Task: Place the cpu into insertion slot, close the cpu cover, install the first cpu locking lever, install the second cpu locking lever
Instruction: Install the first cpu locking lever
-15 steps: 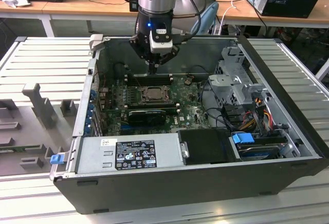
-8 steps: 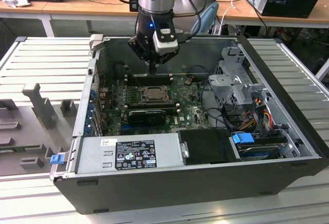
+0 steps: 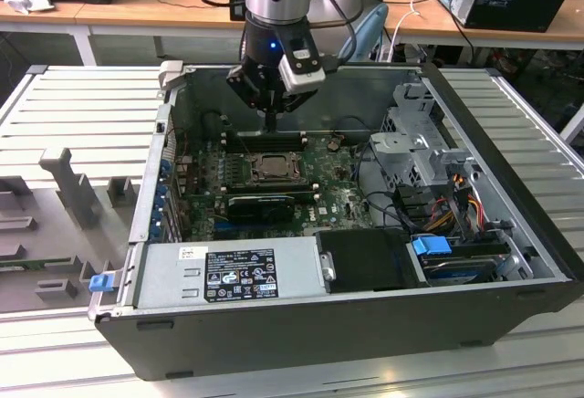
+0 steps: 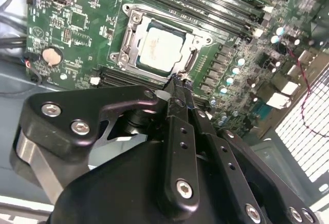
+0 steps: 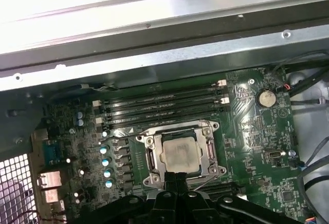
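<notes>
One pale square metal cpu point(image 4: 162, 47) lies under one silver windowed cpu cover point(image 4: 197, 40), just ahead of one clenched, empty black gripper point(image 4: 177, 81); black RAM slots point(image 5: 164, 102) beyond.

Four long black memory slots point(image 5: 164, 103), side by side on green circuit board point(image 5: 247, 147), just past gripper point(image 5: 176, 174) tips. Round silver coin cell point(image 5: 266, 98), near, to one side. Row of pale blue-topped capacitors point(image 5: 106, 162), near, opposite side. Grey metal power-supply box with white label point(image 3: 228, 275), well apart.

cpu point(image 5: 178, 153) in insertion slot point(image 5: 211, 157)
</notes>
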Action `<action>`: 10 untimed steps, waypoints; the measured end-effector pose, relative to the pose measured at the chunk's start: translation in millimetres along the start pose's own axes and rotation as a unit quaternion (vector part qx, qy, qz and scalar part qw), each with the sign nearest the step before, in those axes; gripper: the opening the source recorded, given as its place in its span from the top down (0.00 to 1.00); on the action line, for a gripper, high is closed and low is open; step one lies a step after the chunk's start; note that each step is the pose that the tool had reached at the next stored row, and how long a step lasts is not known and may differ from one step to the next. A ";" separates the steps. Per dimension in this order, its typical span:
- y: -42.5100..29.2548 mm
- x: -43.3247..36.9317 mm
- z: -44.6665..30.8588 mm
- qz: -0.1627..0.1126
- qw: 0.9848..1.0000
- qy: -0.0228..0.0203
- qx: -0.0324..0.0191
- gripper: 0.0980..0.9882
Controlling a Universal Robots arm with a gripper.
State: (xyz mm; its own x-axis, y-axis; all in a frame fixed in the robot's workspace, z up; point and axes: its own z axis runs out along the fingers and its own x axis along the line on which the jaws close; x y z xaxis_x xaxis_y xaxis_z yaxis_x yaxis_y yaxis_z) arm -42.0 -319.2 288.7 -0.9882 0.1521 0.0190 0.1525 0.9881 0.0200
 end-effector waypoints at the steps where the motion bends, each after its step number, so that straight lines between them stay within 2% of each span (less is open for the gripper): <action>1: 0.0 0.0 0.0 -0.011 1.000 0.000 0.000 0.99; 6: 0.0 0.0 0.0 -0.048 0.999 0.001 0.001 0.99; 10: 0.0 0.0 0.0 -0.075 0.997 0.002 0.001 0.99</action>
State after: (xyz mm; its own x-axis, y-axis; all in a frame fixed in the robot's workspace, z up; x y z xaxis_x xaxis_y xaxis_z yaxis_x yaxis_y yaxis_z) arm -42.0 -319.2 288.7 -0.9998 0.0023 0.0190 0.0027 0.9998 0.0200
